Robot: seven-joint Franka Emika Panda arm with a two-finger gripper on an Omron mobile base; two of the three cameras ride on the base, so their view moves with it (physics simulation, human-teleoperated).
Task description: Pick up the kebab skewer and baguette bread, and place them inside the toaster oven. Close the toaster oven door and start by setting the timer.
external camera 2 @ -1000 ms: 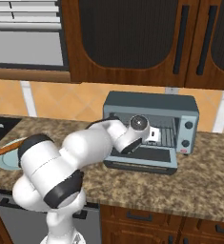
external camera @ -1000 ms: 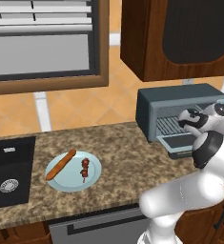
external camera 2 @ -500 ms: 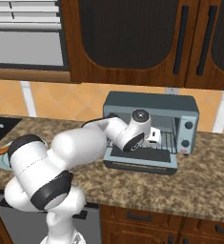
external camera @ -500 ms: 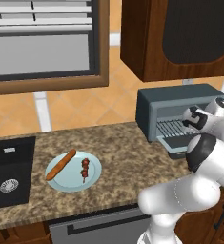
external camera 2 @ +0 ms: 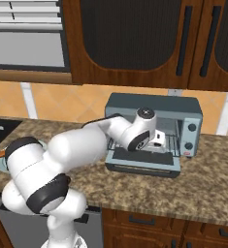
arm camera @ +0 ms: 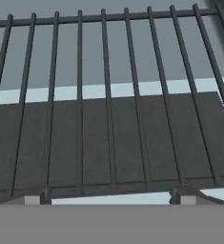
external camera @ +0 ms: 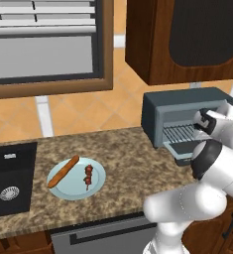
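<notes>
The grey-blue toaster oven (external camera: 175, 106) (external camera 2: 154, 107) stands on the counter with its door (external camera: 186, 150) (external camera 2: 143, 163) dropped flat. My gripper (external camera: 202, 122) (external camera 2: 159, 139) (arm camera: 111, 195) hovers at the oven's mouth above the door, open, with nothing between its fingertips (arm camera: 37, 195). Straight ahead of it lies the wire rack (arm camera: 108, 95), bare. Far to the left, a pale blue plate (external camera: 99, 187) carries the orange-brown baguette bread (external camera: 63, 171) and the dark red kebab skewer (external camera: 88, 177) side by side.
A black sink (external camera: 9, 178) is set into the counter left of the plate. Dark wood cabinets (external camera 2: 135, 43) hang low over the oven. The oven's knobs (external camera 2: 192, 129) sit on its right side. Speckled counter (external camera: 128, 158) runs between plate and oven.
The arm's elbow has swung to the left and the hand has edged slightly toward the oven's opening. The jaws stay wide apart; plate and food have not moved.
</notes>
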